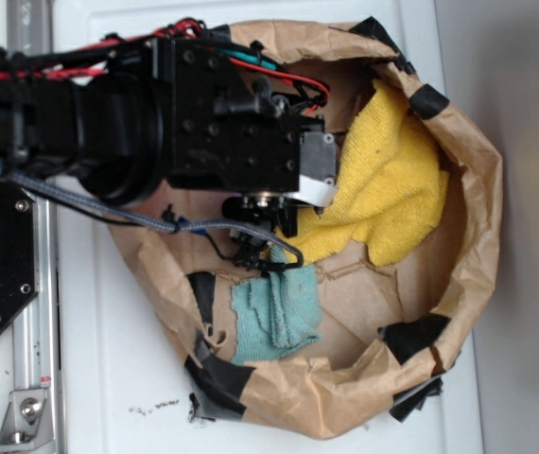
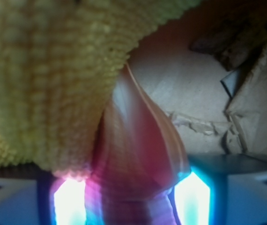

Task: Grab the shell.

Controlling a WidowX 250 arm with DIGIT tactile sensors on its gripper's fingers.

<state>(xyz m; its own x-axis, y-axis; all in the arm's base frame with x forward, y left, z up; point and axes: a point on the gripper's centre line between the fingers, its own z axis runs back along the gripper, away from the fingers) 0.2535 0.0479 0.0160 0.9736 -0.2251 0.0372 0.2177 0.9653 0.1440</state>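
In the wrist view the shell [image 2: 138, 154], reddish-brown and ribbed with a pale glossy side and a pointed tip, fills the gap between my gripper's [image 2: 131, 199] two glowing pads [image 2: 70, 199]. The jaws stand closed against both its sides. The yellow towel [image 2: 44, 79] hangs against the shell's left side and covers part of it. In the exterior view my gripper [image 1: 269, 222] reaches down into the brown paper bag [image 1: 478, 246] at the yellow towel's [image 1: 392, 189] edge. The shell is hidden there behind the gripper.
A teal cloth [image 1: 274, 317] lies in the bag just in front of the gripper. The bag's crumpled walls, patched with black tape [image 1: 411, 336], ring the area. A grey cable [image 1: 137, 218] trails from the arm. The bag's cardboard-like floor [image 2: 189, 93] shows behind the shell.
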